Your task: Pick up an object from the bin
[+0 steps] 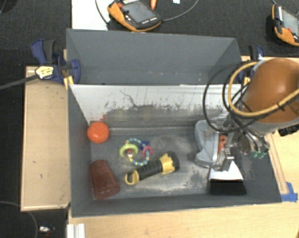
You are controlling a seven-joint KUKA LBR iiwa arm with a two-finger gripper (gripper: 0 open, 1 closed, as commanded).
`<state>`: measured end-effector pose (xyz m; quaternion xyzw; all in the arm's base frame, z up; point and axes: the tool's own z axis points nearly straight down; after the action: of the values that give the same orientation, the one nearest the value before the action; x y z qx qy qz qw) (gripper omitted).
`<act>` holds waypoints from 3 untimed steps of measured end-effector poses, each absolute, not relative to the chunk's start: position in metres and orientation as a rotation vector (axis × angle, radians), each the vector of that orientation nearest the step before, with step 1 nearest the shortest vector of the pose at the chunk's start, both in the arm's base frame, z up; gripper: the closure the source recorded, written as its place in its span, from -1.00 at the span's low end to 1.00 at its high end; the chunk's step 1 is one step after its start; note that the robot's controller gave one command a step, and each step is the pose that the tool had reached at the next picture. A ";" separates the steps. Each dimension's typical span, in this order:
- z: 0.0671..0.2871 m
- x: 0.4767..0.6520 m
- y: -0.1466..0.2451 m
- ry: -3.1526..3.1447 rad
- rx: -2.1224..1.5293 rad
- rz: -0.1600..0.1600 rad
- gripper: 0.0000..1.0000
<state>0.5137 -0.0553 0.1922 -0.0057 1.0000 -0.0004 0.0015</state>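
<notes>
My gripper is down in the right part of the bin, near the floor. Just to its left, touching or nearly touching it, lies a pale grey-blue lumpy thing. Directly in front of the gripper, against the bin's near wall, sits a black block with a white top. Whether anything is in the gripper's grasp is hidden by its own body and cables.
On the left side lie an orange ball, a dark red cup on its side, a many-coloured ring toy and a black and yellow torch. The arm's orange cover hangs over the right rim.
</notes>
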 end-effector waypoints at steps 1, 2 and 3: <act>0.192 0.514 -0.055 3.138 -0.003 -0.001 -1.00; 0.136 0.530 -0.066 3.093 0.534 0.000 -1.00; 0.132 0.529 -0.057 3.109 -0.427 -0.001 -1.00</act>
<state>0.5288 -0.0575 0.1325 -0.1361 0.9907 -0.0004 0.0018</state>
